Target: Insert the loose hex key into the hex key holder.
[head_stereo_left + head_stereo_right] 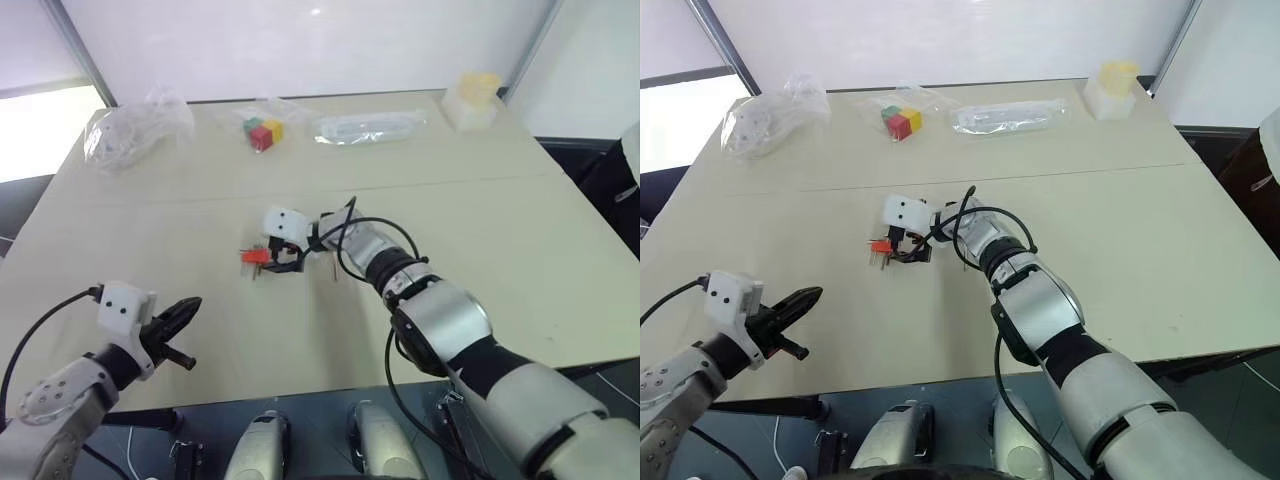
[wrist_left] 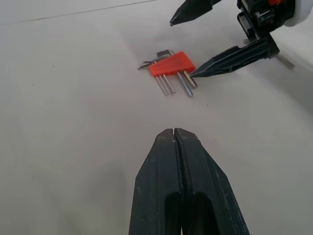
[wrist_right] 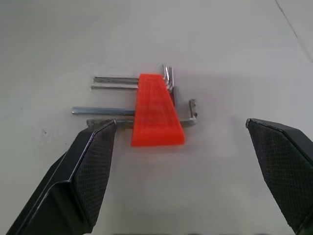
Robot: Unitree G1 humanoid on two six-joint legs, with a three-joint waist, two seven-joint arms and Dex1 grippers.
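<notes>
No lettering, number, label or brand mark is showing up legibly anywhere here. The small orange-red plastic hex key holder [image 3: 157,111] is presenting a ribbed face with nothing readable on it, and the clear plastic bags and the pale yellow block at the table's far edge beyond the holder are offering no legible print.

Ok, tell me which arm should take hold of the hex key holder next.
The right. The right gripper hangs open with its fingers on either side of the hex key holder on the table. The left gripper is shut and sits well back from it.
</notes>
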